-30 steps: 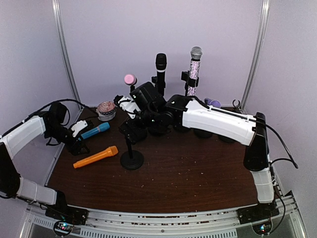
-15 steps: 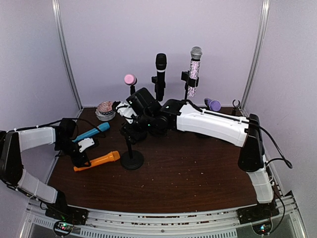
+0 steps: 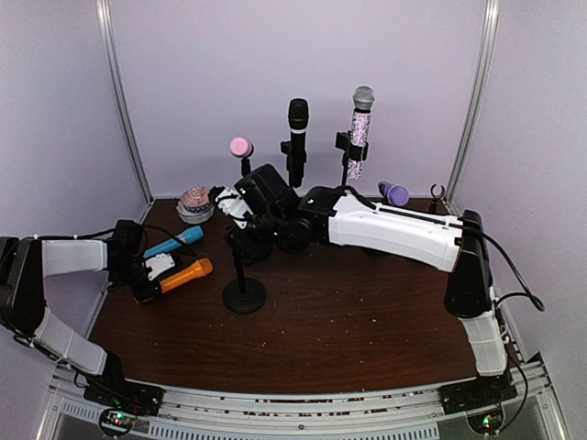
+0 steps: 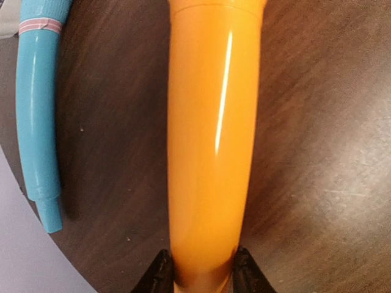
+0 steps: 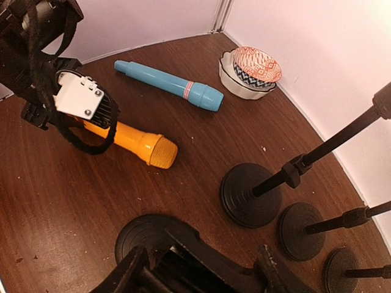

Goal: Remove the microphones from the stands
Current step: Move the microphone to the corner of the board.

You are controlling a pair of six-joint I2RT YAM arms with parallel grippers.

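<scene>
Pale lilac walls (image 3: 275, 55) with metal corner rails (image 3: 119, 92) enclose a dark wooden table (image 3: 367, 325).

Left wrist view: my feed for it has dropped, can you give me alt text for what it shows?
An orange microphone runs top to bottom through the centre of the frame, with the left pincer closed against both its sides at the lower edge. A blue microphone lies apart to its left on the dark wooden table.

Both ends of the orange microphone (image 4: 214, 140) and the stands' (image 5: 247, 201) tops, beyond frame edges.
</scene>
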